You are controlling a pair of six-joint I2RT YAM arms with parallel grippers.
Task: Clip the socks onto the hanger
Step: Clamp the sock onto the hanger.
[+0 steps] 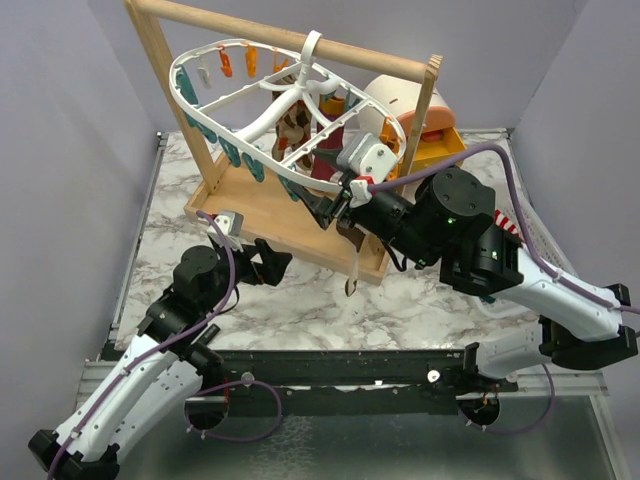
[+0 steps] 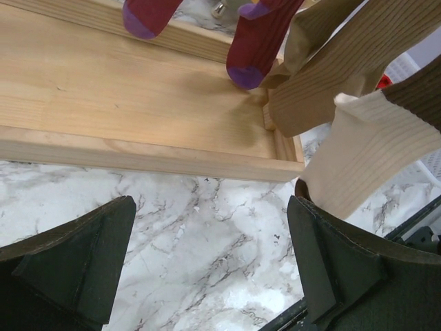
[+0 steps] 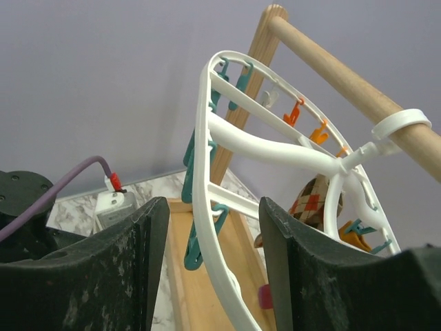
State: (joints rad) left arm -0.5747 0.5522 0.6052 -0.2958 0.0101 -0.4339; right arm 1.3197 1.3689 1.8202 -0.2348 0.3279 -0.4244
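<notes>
Here, oval white plastic hanger, ribbed tan sock

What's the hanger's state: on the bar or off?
On. The hook of the hanger loops over the wooden bar. The ring hangs tilted, its rim between the open jaws of the right gripper.

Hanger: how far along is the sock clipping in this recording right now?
Done: maroon socks, tan socks and an argyle sock already hang from the hanger. In hand: the right gripper straddles its rim at a teal clip, jaws apart; the left gripper is open and empty. Left: a striped sock lies unclipped beside the right arm.
</notes>
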